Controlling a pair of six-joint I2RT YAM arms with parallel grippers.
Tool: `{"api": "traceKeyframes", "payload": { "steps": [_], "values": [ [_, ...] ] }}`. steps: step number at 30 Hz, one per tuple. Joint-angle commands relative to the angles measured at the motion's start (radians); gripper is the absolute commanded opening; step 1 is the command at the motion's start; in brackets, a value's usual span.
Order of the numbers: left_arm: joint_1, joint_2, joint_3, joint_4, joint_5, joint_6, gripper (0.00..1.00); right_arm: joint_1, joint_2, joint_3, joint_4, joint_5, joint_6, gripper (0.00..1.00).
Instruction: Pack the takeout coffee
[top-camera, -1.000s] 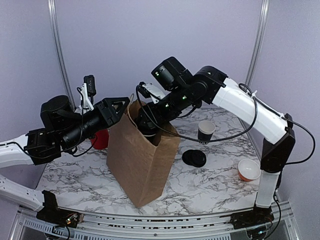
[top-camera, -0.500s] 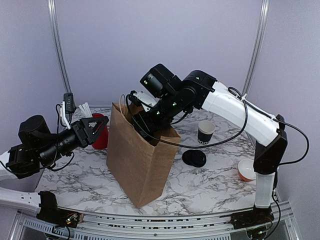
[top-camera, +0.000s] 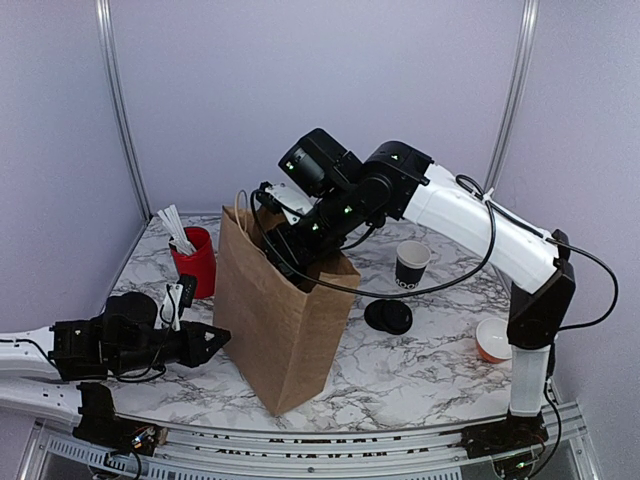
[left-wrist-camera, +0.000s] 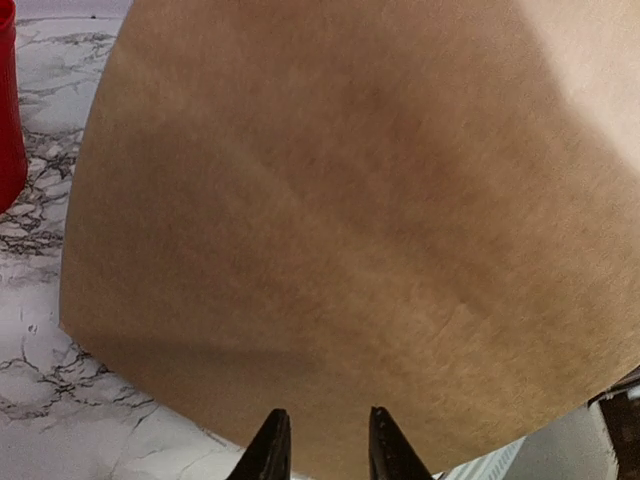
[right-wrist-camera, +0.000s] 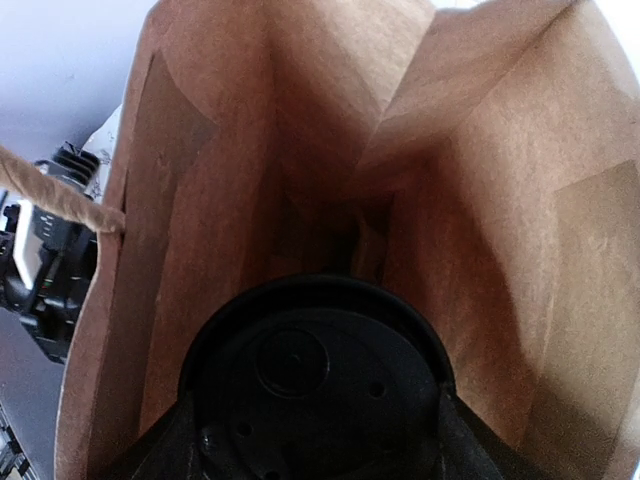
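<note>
Right gripper (right-wrist-camera: 315, 445) clamps the takeout coffee (right-wrist-camera: 315, 375) in the mouth of the paper bag (top-camera: 270, 320); left gripper (left-wrist-camera: 327, 450), narrowly parted and empty, points at its side.

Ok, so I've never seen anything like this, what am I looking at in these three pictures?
Two robot arms, bolted to a marble table. One picture looks down from above; the other two come from cameras on the wrists. The right tool grips the lidded coffee at the mouth of a paper bag. The left tool sits low beside the bag, holding nothing. Also on the table: a red cup of sticks, an open black cup, black lids and an orange cup.
</note>
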Motion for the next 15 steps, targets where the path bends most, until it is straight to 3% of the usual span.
{"api": "traceKeyframes", "payload": {
  "steps": [1, 8, 15],
  "values": [
    [-0.003, 0.021, -0.064, -0.030, 0.031, -0.099, 0.22, 0.015, 0.012, 0.044, -0.003, 0.015, 0.006, 0.61],
    [-0.003, 0.135, -0.118, 0.042, 0.070, -0.104, 0.15, 0.015, 0.015, 0.041, -0.001, 0.019, -0.001, 0.61],
    [-0.003, 0.296, -0.114, 0.157, 0.115, -0.064, 0.14, 0.015, 0.015, 0.036, -0.003, 0.018, 0.000, 0.60]
  ]
}}
